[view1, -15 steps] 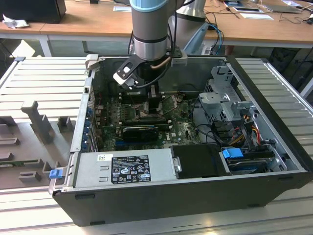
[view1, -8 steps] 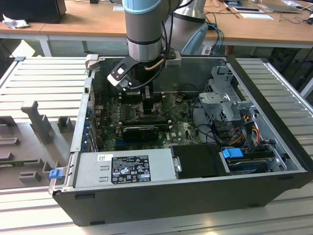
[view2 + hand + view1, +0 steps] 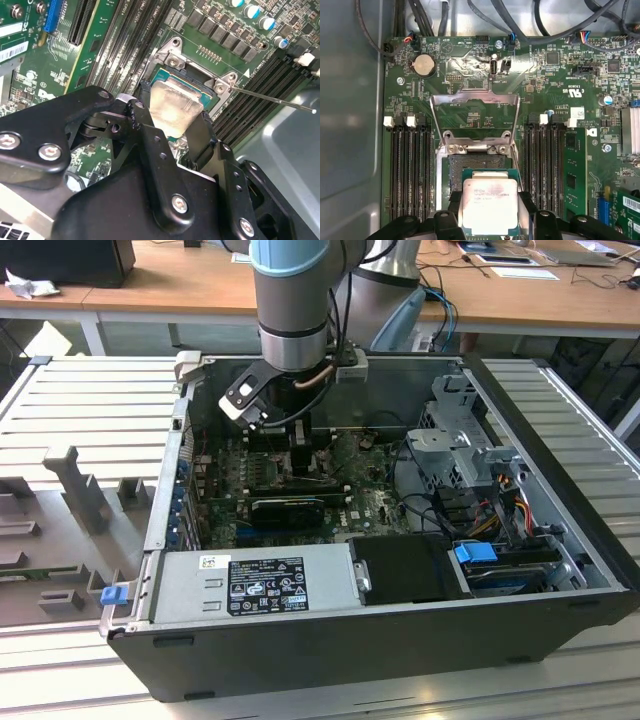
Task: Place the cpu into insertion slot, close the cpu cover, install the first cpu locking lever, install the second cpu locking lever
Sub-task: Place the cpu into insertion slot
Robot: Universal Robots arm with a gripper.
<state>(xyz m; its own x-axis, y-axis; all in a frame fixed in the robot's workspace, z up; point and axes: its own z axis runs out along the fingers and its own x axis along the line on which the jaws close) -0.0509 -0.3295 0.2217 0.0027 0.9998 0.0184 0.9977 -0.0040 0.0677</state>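
Status wanted: where's the cpu at? (OP)

It's clamped in the tool, a black finger pressed on each of two opposite edges, silver top up. It's held right over the insertion slot, with part of the pin field left uncovered. Whether chip and slot are touching can't be told. (reply)

And the cpu cover? (OP)

Stood up open at the slot's hinge side. In the exterior view the arm is seen reaching in at about 11 o'clock from the case middle, and the grey power supply is parked at 7 o'clock. (reply)
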